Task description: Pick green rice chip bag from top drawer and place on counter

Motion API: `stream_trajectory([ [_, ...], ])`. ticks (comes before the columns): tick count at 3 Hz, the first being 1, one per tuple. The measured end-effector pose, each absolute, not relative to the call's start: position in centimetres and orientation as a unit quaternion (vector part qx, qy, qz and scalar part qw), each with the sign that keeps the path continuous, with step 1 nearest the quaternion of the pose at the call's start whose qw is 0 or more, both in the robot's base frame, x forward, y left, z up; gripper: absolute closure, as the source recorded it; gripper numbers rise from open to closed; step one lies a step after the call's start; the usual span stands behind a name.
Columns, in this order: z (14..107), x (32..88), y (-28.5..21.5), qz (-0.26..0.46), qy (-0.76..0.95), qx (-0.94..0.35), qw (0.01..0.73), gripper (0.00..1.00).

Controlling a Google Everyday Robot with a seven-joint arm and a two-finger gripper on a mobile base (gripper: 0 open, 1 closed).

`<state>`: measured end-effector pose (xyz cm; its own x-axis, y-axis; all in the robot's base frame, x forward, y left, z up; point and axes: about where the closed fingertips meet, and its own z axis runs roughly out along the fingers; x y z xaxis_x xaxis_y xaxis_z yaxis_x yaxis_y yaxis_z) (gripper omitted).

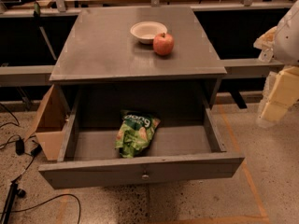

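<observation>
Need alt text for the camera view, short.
A crinkled bright green rice chip bag lies in the pulled-out grey top drawer. On the flat grey counter above stand a white bowl and a red apple. The robot's pale gripper hangs at the right edge, outside the drawer.

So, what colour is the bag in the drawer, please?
The bag is bright green, camera view; end effector at right edge.

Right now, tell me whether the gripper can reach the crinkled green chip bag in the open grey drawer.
Probably yes: the top drawer stands open and the green rice chip bag lies uncovered inside. The gripper hangs at the picture's right, outside the drawer's wall.
</observation>
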<state>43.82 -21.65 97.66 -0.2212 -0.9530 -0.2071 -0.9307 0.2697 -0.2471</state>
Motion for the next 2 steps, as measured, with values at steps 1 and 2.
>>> stream_trajectory([
  [1,97.7,43.8,-21.7,-0.035,0.781,-0.603,0.160,0.00],
  [2,96.4,44.9,-20.7,-0.009,0.792,-0.584,0.178,0.00],
])
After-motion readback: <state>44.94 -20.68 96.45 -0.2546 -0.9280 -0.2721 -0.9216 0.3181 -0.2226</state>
